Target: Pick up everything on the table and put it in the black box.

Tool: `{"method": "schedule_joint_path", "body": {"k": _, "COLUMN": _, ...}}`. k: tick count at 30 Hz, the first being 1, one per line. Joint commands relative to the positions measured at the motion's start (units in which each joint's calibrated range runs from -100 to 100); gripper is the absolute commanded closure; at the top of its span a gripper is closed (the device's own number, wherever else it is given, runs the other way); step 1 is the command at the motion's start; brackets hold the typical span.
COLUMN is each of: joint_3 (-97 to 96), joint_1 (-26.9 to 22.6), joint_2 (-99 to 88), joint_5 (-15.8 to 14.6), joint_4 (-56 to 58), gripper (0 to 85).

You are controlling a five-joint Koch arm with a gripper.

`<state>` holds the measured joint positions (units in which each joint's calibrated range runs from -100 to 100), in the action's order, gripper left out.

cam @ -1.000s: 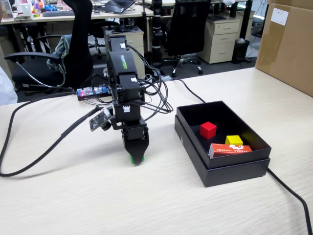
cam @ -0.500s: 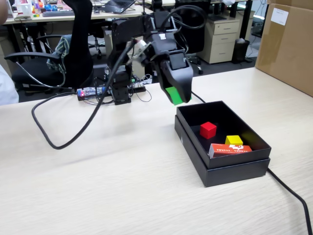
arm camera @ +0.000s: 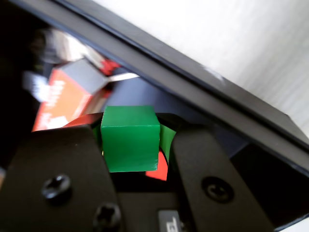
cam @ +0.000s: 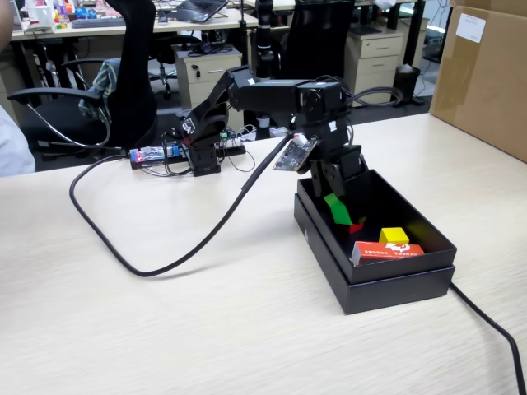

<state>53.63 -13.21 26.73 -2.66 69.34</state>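
Observation:
My gripper [cam: 333, 202] reaches down into the black box [cam: 395, 276] and is shut on the small green cube [cam: 335, 206]. It holds the cube just above the box floor, near the box's far left corner. In the wrist view the green cube [arm camera: 130, 137] sits between my two black jaws [arm camera: 133, 130], its left face against the left jaw. The box wall [arm camera: 193, 82] runs diagonally behind it, and the beige table [arm camera: 231, 38] shows beyond. In the fixed view the table [cam: 165, 329] spreads wide around the box.
In the box lie a red cube [cam: 356, 224], a yellow cube [cam: 394, 235] and a red-orange flat packet [cam: 387, 251]. The red cube [arm camera: 157, 171] shows under my jaws. A black cable [cam: 165, 267] loops over the table on the left. A brown carton [cam: 486, 74] stands at the right.

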Motion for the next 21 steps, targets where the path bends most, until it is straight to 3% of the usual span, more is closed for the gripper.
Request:
{"method": "schedule_joint_path", "body": {"k": 1, "joint_3": 2.13, "joint_1": -0.63, "joint_2": -1.2, "joint_5": -0.88, "joint_4": 0.94, "gripper": 84.6}}
{"method": "schedule_joint_path", "body": {"k": 6, "joint_3": -2.31, "joint_1": -0.93, "joint_2": -0.63, "joint_5": -1.27, "joint_4": 1.03, "gripper": 83.3}}
{"method": "schedule_joint_path", "body": {"k": 9, "joint_3": -5.4, "joint_1": -0.93, "joint_2": -0.17, "joint_5": -1.17, "joint_4": 1.03, "gripper": 60.6}}
{"method": "schedule_joint_path", "body": {"k": 15, "joint_3": -6.67, "joint_1": -0.83, "joint_2": -1.09, "joint_5": -1.17, "joint_4": 1.12, "gripper": 42.0}}
{"method": "schedule_joint_path", "body": {"k": 21, "joint_3": -5.58, "joint_1": -0.29, "joint_2": -17.04, "joint_5": -1.17, "joint_4": 0.94, "gripper": 41.4}}
